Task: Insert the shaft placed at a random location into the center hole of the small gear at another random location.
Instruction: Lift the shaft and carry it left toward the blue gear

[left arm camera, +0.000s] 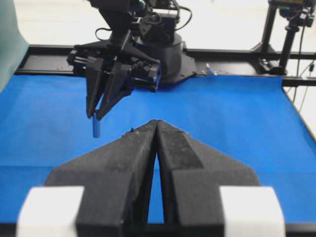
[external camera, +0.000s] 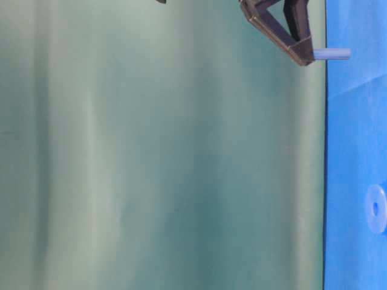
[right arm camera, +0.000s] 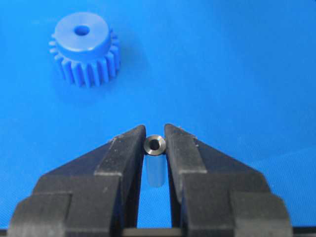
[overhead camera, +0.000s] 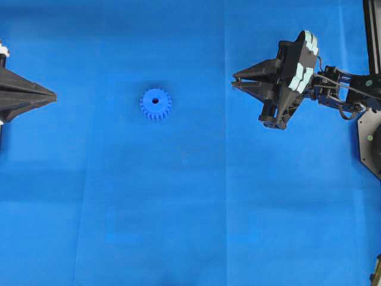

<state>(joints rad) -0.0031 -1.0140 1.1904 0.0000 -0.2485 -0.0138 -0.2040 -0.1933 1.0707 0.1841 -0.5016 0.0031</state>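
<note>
While the right arm reaches in raised above the blue surface (overhead camera: 178, 226), its right claw (right arm camera: 155, 143) is narrowed onto one shaft (right arm camera: 154, 165), pin upright between the fingertips. One small gear (overhead camera: 155, 104) lies flat, well apart. Left claw (overhead camera: 52, 95) closed, empty.

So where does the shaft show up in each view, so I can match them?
Overhead: not discernible; it would sit at the right end effector tips.
Table-level: shaft pokes from the dark fingertips, top right.
Left wrist: hangs below the far end effector, left of centre.
Right wrist: clamped between the fingertips, bottom centre.
Shared landmark: the small gear, also top left in right wrist.
</note>
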